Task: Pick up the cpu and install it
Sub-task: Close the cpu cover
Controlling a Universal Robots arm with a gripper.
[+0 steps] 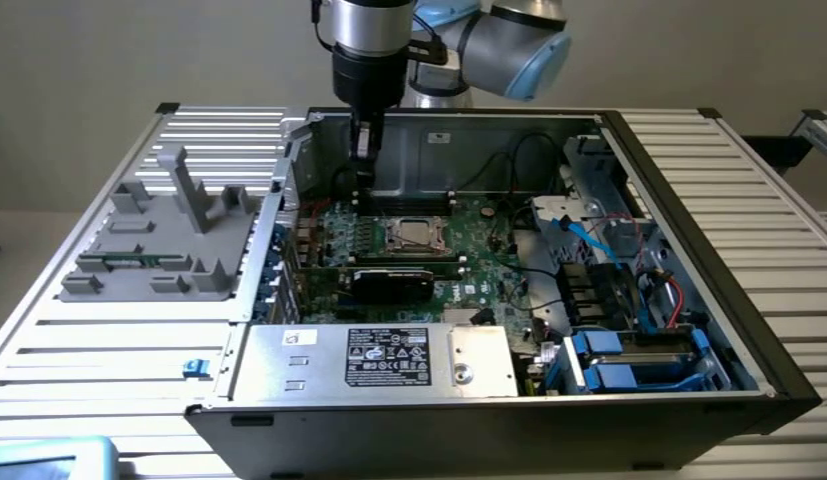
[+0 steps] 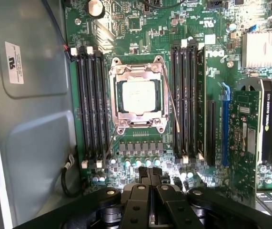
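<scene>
Wrist view: my end effector is closed, its two black fingers pressed flat together with nothing between them. I carry no part.

Item under task: the cpu lies inside the socket, silver lid upward and square to the frame. The lid is smooth, dull-bright metal. A thin tan-green edge shows between it and the socket's stamped steel surround. I judge it to be resting in its seat, because the frame holds it on all four sides and it shows no tilt. A thin wire lever runs along one side of the socket. I cannot tell whether it is latched.

Surroundings: the socket sits on a green motherboard, matte and densely studded with small components. Long black memory slots flank the socket on two opposite sides and run parallel to it. A green expansion card stands on edge beyond one bank of slots, farther from the socket.

Exterior view: the computer case lies on its side with its panel off, so the socket faces up toward my vertical approach. My end effector hangs above the socket, near the case's rear wall, and is clear of the board. The case rests on a ribbed metal bench. A grey moulded fixture sits outside the case, well apart from the socket.
</scene>
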